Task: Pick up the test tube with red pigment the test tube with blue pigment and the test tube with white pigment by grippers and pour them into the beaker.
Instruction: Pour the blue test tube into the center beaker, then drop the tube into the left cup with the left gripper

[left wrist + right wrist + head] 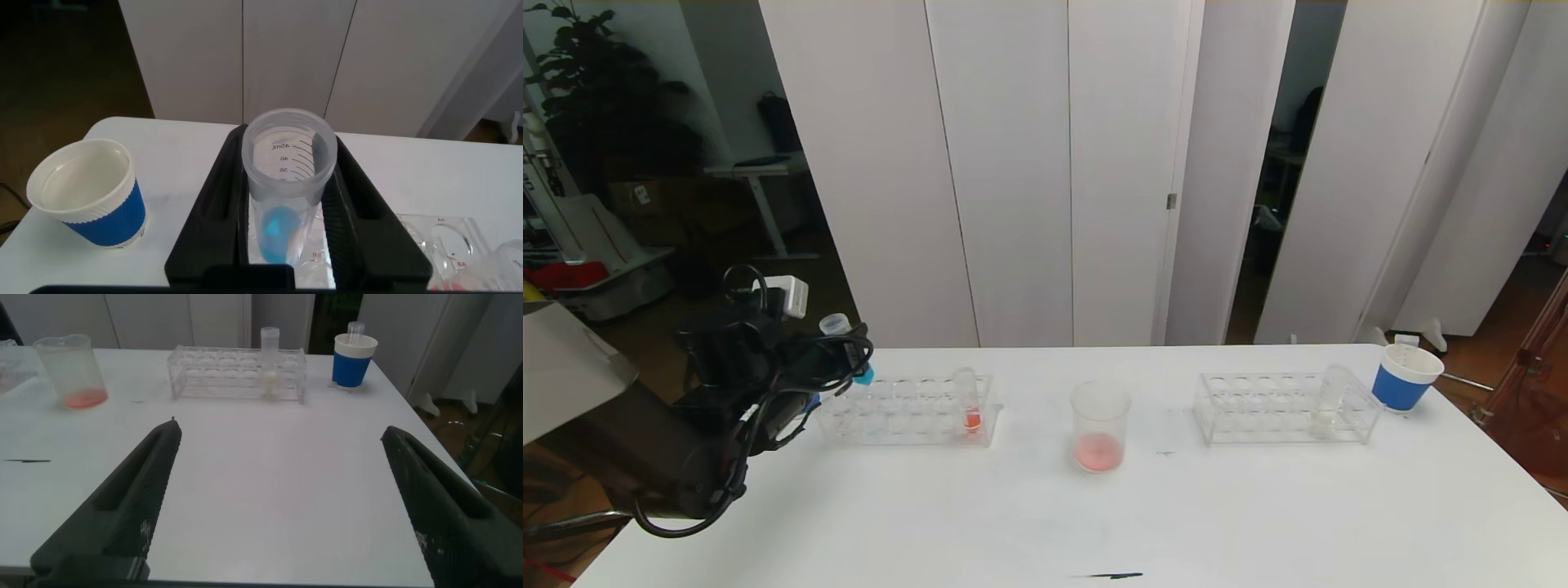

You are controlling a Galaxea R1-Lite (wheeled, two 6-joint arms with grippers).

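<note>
Blue-pigment test tube clamped between left gripper fingers

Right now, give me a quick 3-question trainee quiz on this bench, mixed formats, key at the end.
1. True or false: the left gripper has its fingers shut on the test tube with blue pigment.
2. Multiple choice: the liquid at the bottom of the beaker is A) blue B) reddish C) white.
3. Fill in: the test tube with white pigment stands in the rack on the robot's ____ side.

Key
1. True; the tube is held between the fingers, over the left end of the table.
2. B.
3. Right; the right gripper hangs open above the table, holding nothing.
</note>
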